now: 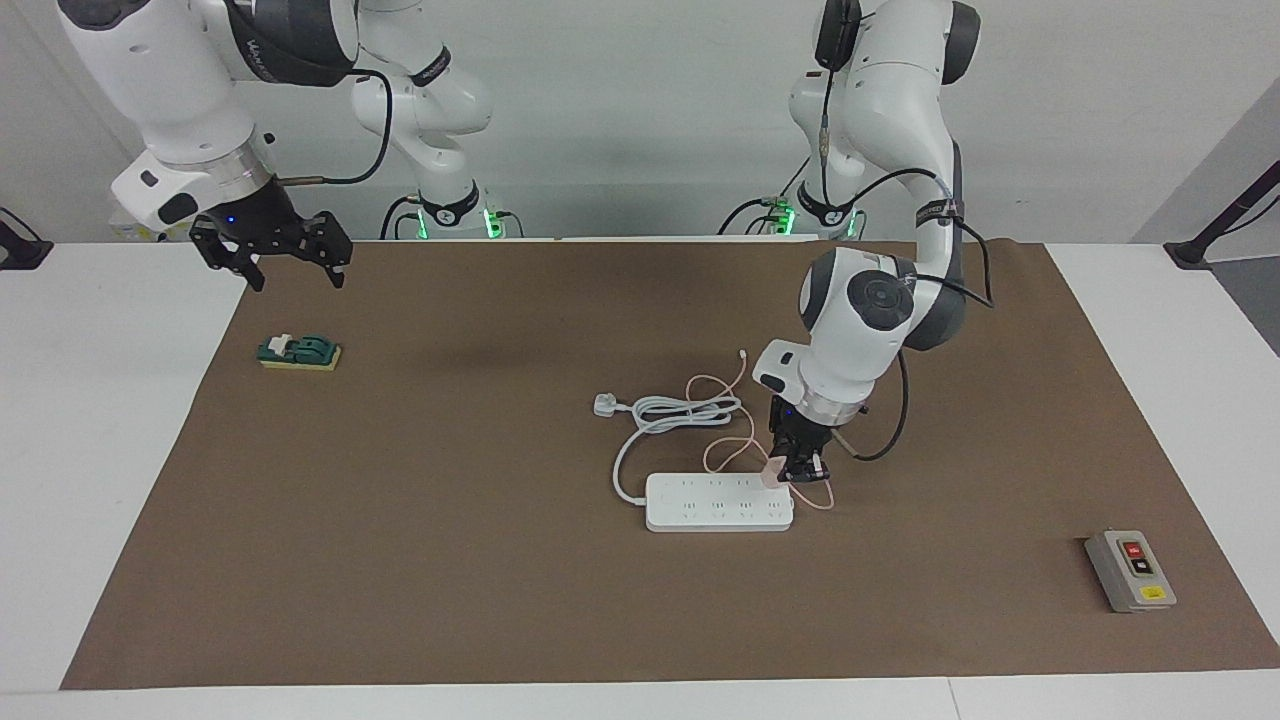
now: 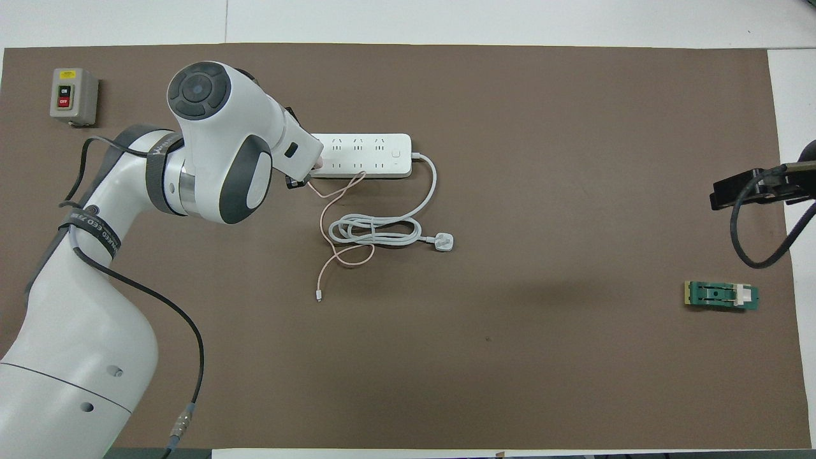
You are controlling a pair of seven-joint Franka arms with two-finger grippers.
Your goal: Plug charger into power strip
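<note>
One charger (image 1: 772,472) clamped in left claw (image 1: 797,472).

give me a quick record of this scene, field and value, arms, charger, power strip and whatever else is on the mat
left gripper: shut on the charger, at the power strip's end toward the left arm
power strip: flat on the mat, cord coiled nearer the robots
right gripper: open, waiting above the mat's right side
green block: below the right gripper
grey switch box: toward the left arm's end
</note>
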